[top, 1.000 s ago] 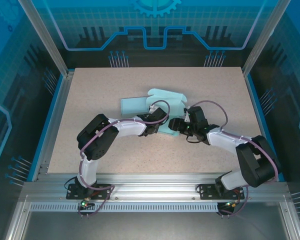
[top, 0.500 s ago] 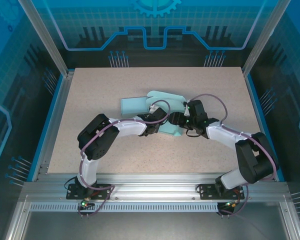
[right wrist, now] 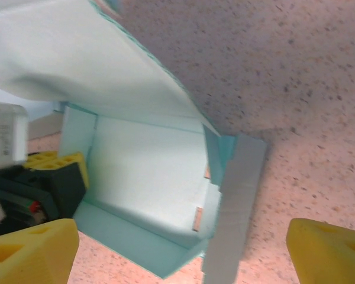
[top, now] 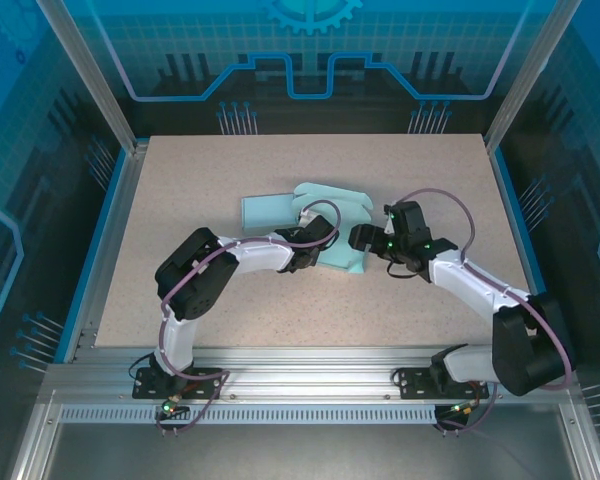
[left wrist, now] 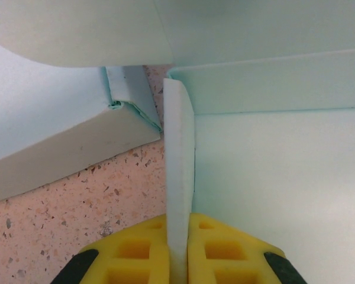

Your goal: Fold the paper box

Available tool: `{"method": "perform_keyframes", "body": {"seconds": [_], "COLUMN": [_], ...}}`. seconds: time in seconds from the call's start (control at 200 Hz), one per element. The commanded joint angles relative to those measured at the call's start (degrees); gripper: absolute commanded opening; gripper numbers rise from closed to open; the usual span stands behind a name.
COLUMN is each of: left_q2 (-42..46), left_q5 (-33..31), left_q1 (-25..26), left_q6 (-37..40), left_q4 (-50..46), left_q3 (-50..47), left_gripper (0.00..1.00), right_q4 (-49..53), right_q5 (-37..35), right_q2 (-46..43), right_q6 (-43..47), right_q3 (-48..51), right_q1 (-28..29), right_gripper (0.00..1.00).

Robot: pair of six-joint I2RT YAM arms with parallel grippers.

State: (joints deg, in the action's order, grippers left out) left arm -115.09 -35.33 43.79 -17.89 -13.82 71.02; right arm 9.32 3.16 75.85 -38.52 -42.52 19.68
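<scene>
As I read the overhead view from the near edge outward, the left arm (top: 195, 275) and the right arm (top: 480, 290) rise from their bases and bend inward to meet near the middle of the table (top: 160, 200). The left gripper (top: 307, 257) comes in from the left side. On its wrist camera I see its yellow pads (left wrist: 136, 254) pressed together on a thin upright wall of the paper box (top: 332, 225), which stands edge-on between them, so this gripper is clamped on the box. The right gripper (top: 358, 238) sits just beside the box's right side. On its wrist camera the yellow fingers (right wrist: 29, 251) stand spread wide at the two bottom corners and I see nothing gripped between them; the box's open inside faces them, with a loose side panel hanging at its near right corner.

The box itself is pale teal, partly folded, lying about the centre of the table between the two grippers. A separate pale blue box lies beside it on the left, resting on the tabletop, and a rounded panel lies along the teal box's far side. Past that I see speckled tabletop up to the far edge
</scene>
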Motion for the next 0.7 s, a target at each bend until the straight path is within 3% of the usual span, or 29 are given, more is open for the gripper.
{"method": "perform_keyframes", "body": {"seconds": [0.0, 0.28, 0.41, 0.695], "left_q2": [-3.21, -3.30, -3.47, -3.83], "left_q5": [-1.15, -1.02, -0.88, -0.77], "left_q1": [0.77, 0.77, 0.77, 0.77], "left_q6": [2.26, 2.07, 2.25, 2.08], "left_q4": [-6.43, -6.74, -6.66, -7.07], "left_q3": [-0.04, 0.16, 0.51, 1.48], "left_gripper": [0.06, 0.06, 0.06, 0.06], "right_q4": [-1.14, -10.52, -13.96, -11.90], "right_q5": [2.60, 10.32, 13.78, 12.12], "right_q2": [2.04, 10.66, 12.56, 10.38], "right_q6": [-0.79, -2.60, -2.87, -1.29], "right_q3": [2.91, 3.43, 2.41, -0.08], "right_q1": [-1.27, -1.32, -0.93, 1.41], "right_gripper": [0.93, 0.92, 0.85, 0.81]}}
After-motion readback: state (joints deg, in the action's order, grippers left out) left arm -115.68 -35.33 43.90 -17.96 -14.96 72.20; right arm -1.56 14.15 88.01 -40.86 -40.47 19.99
